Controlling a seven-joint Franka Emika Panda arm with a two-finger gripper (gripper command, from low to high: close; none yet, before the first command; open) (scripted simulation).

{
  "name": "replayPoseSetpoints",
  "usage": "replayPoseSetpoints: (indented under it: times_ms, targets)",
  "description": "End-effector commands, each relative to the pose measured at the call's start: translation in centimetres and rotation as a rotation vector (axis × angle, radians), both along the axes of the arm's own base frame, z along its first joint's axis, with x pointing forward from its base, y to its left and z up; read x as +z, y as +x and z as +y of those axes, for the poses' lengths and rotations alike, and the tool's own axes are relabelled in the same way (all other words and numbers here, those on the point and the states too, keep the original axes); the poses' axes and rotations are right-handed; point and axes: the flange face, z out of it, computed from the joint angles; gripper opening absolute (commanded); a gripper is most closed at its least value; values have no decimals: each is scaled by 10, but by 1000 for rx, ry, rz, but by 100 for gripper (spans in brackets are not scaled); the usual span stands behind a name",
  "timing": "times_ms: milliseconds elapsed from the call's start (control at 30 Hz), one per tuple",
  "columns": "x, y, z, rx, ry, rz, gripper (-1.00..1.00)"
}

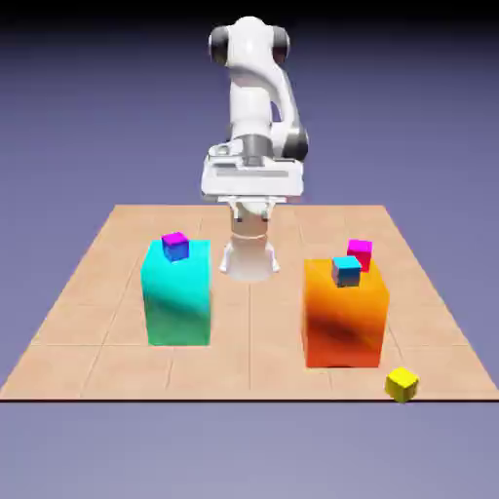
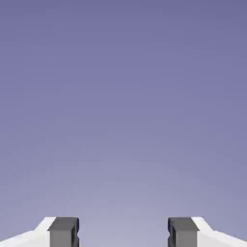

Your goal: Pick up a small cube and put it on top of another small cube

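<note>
The white arm [image 1: 255,107] is standing folded near the middle of the tan tiled surface [image 1: 117,341], its hand held up high and level, well above everything below. In the hand view the tool [image 2: 123,232] is showing its two grey fingertips [image 2: 63,231] set wide apart, with nothing between them but the plain blue-violet backdrop (no block, no surface in sight there).

The small yellow cube [image 1: 401,384] is sitting alone on the surface near the front edge, toward the exterior view's right, just in front of and beside the lower corner of the big orange block [image 1: 343,317], and well apart from the tool.

On top of the orange block a small blue cube [image 1: 346,271] is resting near the middle, with a magenta cube [image 1: 360,252] just behind it (whether they are touching I cannot tell). Toward the exterior view's left, the big cyan block [image 1: 177,295] is standing upright, carrying another little blue cube [image 1: 176,249] with a magenta top face near its back edge. The two big blocks are standing well apart, the arm's base showing between them farther back.
</note>
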Motion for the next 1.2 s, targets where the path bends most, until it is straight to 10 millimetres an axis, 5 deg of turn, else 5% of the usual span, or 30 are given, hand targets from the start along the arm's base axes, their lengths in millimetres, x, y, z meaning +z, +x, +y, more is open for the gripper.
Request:
replayPoseSetpoints:
  times_ms: [0,567,1167]
  targets:
    - [-2,7,2,31,-20,20,0]
    - [-63,108,62,663,-266,301,0]
    - [-175,174,165,1475,-325,374,0]
